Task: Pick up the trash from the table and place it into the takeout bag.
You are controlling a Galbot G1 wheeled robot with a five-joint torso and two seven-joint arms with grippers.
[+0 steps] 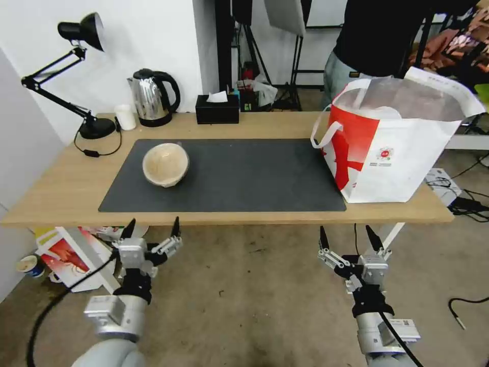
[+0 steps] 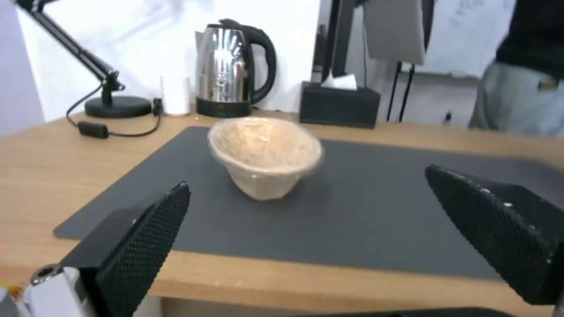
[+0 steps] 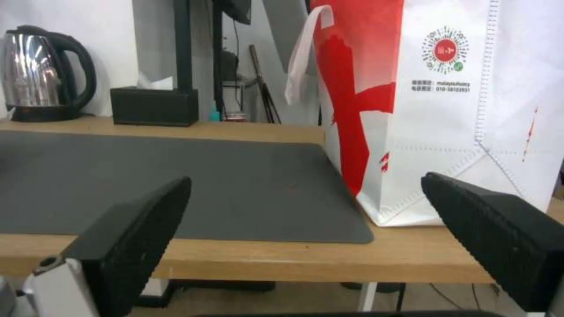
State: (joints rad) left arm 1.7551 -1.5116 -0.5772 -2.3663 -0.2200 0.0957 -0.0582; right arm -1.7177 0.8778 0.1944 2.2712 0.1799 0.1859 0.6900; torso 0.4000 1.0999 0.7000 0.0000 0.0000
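Observation:
A round beige bowl (image 1: 165, 164) (image 2: 265, 155), the one piece of trash in sight, sits tilted on the left part of the dark grey mat (image 1: 229, 176) on the light-wood table (image 1: 61, 188). The takeout bag (image 1: 395, 140) (image 3: 447, 110) stands open at the table's right end, white with a red side panel and foil lining. My left gripper (image 1: 152, 228) (image 2: 306, 207) hangs open below the front edge, short of the bowl. In front of the bag and below the table edge, my right gripper (image 1: 348, 237) (image 3: 306, 207) is open too.
Along the back edge stand a black desk lamp (image 1: 84, 76), a small white cup (image 1: 125, 117), a steel kettle (image 1: 153, 97) and a black tissue box (image 1: 217, 108). A white-and-red carton (image 1: 69, 257) lies on the floor at left. A person stands behind the bag.

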